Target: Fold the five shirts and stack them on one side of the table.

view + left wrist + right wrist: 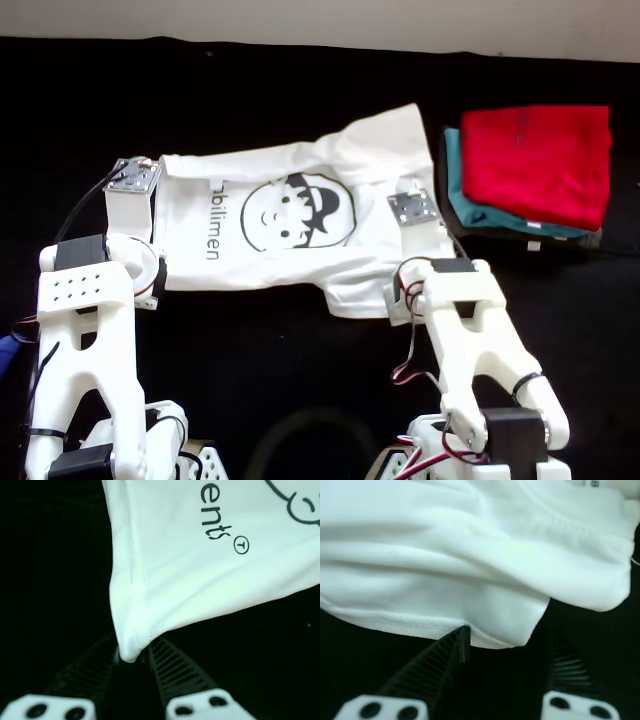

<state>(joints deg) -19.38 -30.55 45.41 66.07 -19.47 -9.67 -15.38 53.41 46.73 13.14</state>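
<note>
**Item 1:** white shirt (290, 215), centre of the high view, spread out print-up on the black table (300, 380), not yet folded.

**Item 2:** stack, upper right of the frame. A folded red shirt (540, 160) lies on a teal shirt (460, 195). A darker layer shows beneath; I cannot tell how many shirts it holds.

**Item 3:** left gripper (134, 655), closed tight, pinching a hem corner of the white shirt.

**Item 4:** right gripper (510, 640), jaws wide apart at the white shirt's edge, gripping nothing.

**Status:** at least 2 of 5 shirts appear stacked. The white shirt still needs folding and stacking.
</note>
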